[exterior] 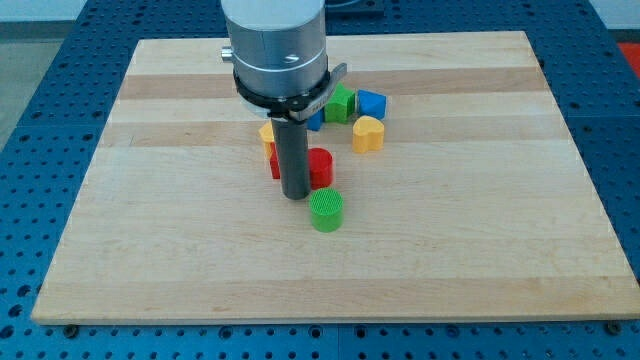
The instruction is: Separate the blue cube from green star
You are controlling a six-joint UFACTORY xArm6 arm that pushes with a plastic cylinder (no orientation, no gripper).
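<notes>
The green star sits just above the board's middle. A blue block, blocky like a cube, touches its right side. A second blue block lies at the star's lower left, mostly hidden by the arm, so I cannot make out its shape. My tip rests on the board well below this group. It is between two red blocks and just up-left of a green cylinder.
A yellow heart lies below the blue block. A red block is right of the rod and another red block is left of it. A yellow block shows partly behind the rod. The wooden board is surrounded by blue perforated table.
</notes>
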